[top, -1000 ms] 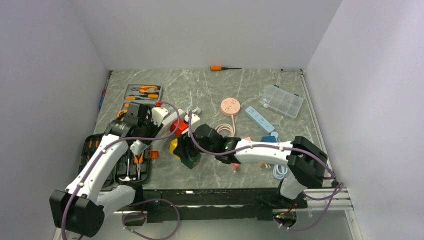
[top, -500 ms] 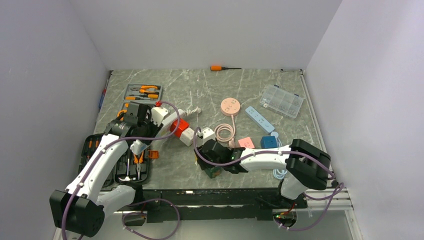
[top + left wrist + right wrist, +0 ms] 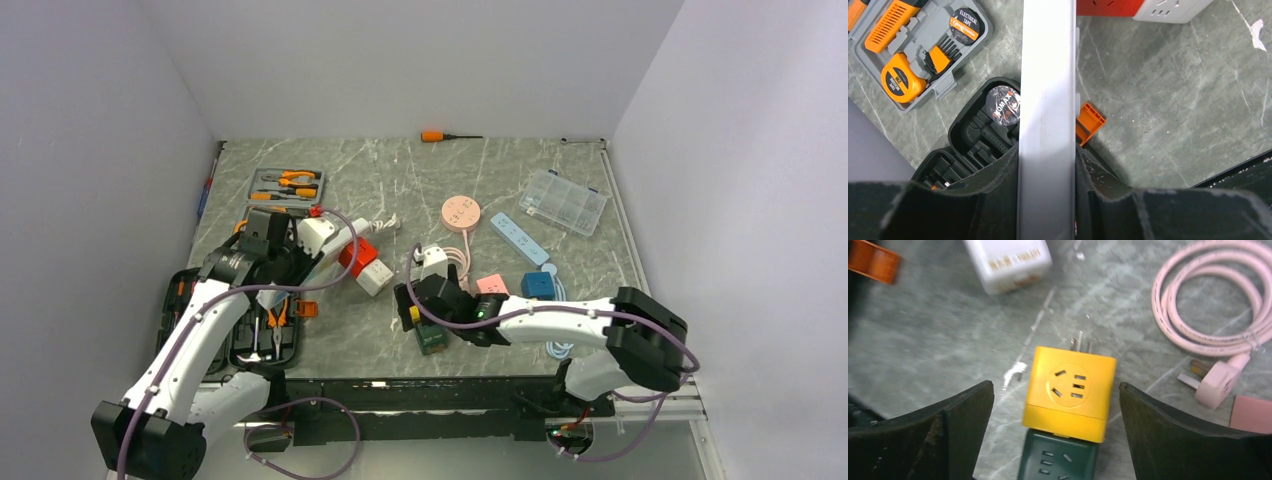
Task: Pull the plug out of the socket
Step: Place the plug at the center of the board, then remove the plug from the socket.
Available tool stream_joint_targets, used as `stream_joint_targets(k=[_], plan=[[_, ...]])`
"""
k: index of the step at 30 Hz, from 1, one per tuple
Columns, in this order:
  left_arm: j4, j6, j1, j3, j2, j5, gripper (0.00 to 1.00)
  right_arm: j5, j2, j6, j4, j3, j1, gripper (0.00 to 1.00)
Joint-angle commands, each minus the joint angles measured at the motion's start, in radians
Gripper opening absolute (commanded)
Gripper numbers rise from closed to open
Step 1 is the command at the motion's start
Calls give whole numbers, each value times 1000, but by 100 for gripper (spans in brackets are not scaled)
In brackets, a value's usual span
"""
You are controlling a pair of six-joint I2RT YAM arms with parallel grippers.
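Nearest the front edge, the right gripper (image 3: 1055,389) hangs wide open, a finger on either side of the yellow cube plug (image 3: 1070,395) and touching neither. The plug lies on the marble table (image 3: 923,340) with its pins bare, butted against a green cube (image 3: 1058,460). Farther left, the left gripper (image 3: 1048,152) is clamped tight on the long white socket (image 3: 1048,75). A red cube (image 3: 1103,6) sits just beside the socket's far part.

Bright, even overhead light — soft shadows, wrist views slightly blurred.

Socket (image 3: 1046,75) over tool case (image 3: 978,135) at left, plug (image 3: 1069,390) well apart to its right, coiled cable (image 3: 1160,300) right of plug
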Motion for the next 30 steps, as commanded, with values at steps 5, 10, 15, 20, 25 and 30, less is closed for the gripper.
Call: stream_joint_targets(k=[5, 10, 15, 20, 25, 30], plan=[[54, 47, -1, -8, -90, 90, 0, -290, -104, -175, 109, 143, -123, 100], [55, 37, -1, -20, -112, 98, 0, -419, -27, -189, 227, 178, -201, 100], [54, 35, -1, -27, -121, 95, 0, -495, 141, -201, 280, 267, -212, 100], [49, 32, -1, -26, -131, 92, 0, -484, 241, -211, 328, 316, -214, 100], [48, 26, -1, -24, -133, 95, 0, -476, 320, -208, 328, 369, -213, 100], [37, 21, -1, -12, -132, 111, 0, -479, 376, -222, 365, 392, -211, 100]])
